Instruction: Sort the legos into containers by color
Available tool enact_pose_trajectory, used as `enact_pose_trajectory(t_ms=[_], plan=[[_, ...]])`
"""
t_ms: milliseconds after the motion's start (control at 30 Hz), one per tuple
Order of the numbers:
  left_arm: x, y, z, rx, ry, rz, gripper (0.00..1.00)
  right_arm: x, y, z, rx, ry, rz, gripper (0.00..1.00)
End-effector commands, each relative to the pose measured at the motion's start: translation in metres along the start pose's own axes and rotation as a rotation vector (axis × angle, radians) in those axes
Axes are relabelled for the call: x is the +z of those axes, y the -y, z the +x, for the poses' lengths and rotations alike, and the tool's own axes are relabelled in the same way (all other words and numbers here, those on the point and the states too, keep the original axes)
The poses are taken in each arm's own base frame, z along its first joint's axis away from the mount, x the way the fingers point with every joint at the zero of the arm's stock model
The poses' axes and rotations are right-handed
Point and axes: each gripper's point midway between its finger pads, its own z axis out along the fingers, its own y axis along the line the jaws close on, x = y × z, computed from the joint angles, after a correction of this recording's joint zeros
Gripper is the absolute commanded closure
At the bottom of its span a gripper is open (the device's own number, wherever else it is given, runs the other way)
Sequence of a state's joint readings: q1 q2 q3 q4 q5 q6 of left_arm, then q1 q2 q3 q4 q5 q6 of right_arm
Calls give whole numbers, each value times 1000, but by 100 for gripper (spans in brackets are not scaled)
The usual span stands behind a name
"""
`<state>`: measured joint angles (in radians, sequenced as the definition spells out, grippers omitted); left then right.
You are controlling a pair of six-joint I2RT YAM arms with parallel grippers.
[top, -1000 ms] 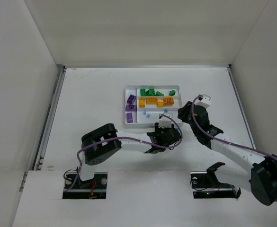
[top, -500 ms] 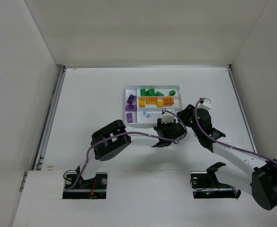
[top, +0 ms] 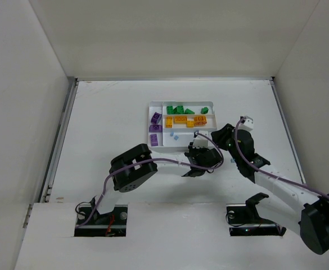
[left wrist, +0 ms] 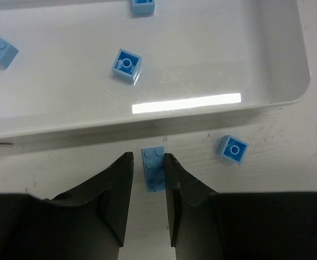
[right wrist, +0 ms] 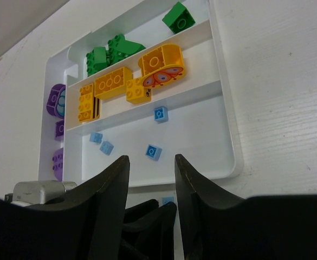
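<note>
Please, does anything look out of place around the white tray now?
Yes. Two light-blue legos lie on the table, outside the tray, close to its near wall: one is straddled by the left end effector, the other lies free beside it. Inside, the colours look sorted.

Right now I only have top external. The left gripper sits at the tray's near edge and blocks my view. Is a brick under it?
Observer: Yes. In the left wrist view the left gripper straddles a light-blue brick lying on the table, just outside the tray wall. It isn't clamped; a sliver of gap shows on one side.
Operator: Any other strays outside the tray?
Observer: One. A second light-blue brick lies on the table just right of the first in that view, also outside the wall.
</note>
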<state>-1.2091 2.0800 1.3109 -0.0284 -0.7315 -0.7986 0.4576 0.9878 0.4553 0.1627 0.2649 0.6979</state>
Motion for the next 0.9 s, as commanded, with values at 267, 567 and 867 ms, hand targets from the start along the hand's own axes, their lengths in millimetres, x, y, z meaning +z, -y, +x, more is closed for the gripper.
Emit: enact_pose_trajectory(t_ms=[267, 567, 867], plan=[[-3, -27, 52, 76, -82, -89, 73, -6, -9, -18, 37, 64, -43, 55], [-7, -24, 53, 95, -65, -85, 86, -5, -4, -20, 44, 67, -35, 55], [-31, -29, 29, 93, 1, -68, 93, -7, -7, -22, 40, 73, -44, 55]])
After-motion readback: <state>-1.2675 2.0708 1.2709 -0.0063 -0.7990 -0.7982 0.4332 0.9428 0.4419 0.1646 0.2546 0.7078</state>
